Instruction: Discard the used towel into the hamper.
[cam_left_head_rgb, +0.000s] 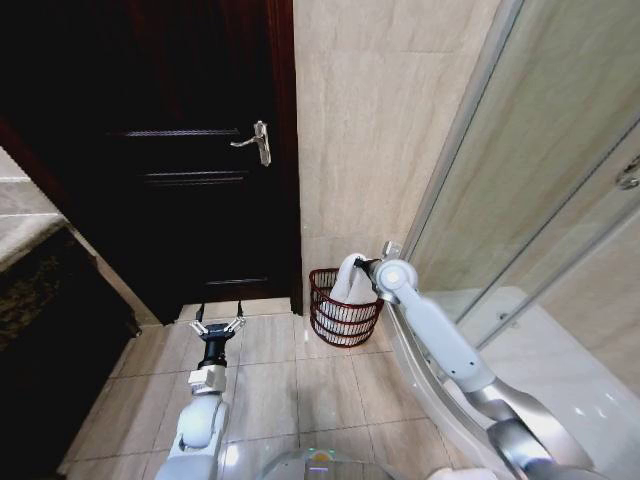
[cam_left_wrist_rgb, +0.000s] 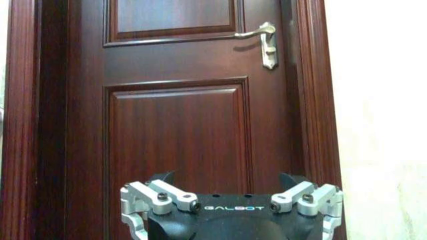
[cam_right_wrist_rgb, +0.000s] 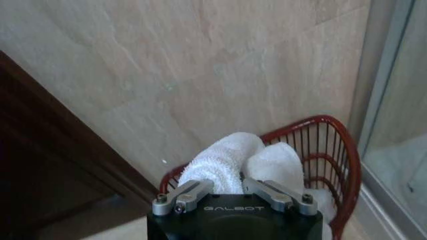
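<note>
The hamper (cam_left_head_rgb: 322, 318), a small round reddish-brown openwork basket, stands on the floor against the beige wall between the door and the shower glass. A white towel (cam_left_head_rgb: 350, 282) rises out of it, its lower part lying inside the ribs. My right gripper (cam_left_head_rgb: 372, 268) sits just above the hamper's rim, shut on the towel's top. In the right wrist view the towel (cam_right_wrist_rgb: 223, 157) bulges between the close-set fingers of that gripper (cam_right_wrist_rgb: 228, 186), with the hamper (cam_right_wrist_rgb: 348, 155) curving behind. My left gripper (cam_left_head_rgb: 218, 325) hangs open over the floor tiles before the door, holding nothing; the left wrist view shows it (cam_left_wrist_rgb: 230, 220) low against the door.
A dark wooden door (cam_left_head_rgb: 190, 150) with a metal lever handle (cam_left_head_rgb: 258, 142) fills the back left; the handle (cam_left_wrist_rgb: 265, 42) faces the left wrist. The shower's glass wall (cam_left_head_rgb: 520, 200) and raised sill bound the right. A dark counter (cam_left_head_rgb: 40, 300) stands at the left. Beige floor tiles (cam_left_head_rgb: 270, 380) lie between.
</note>
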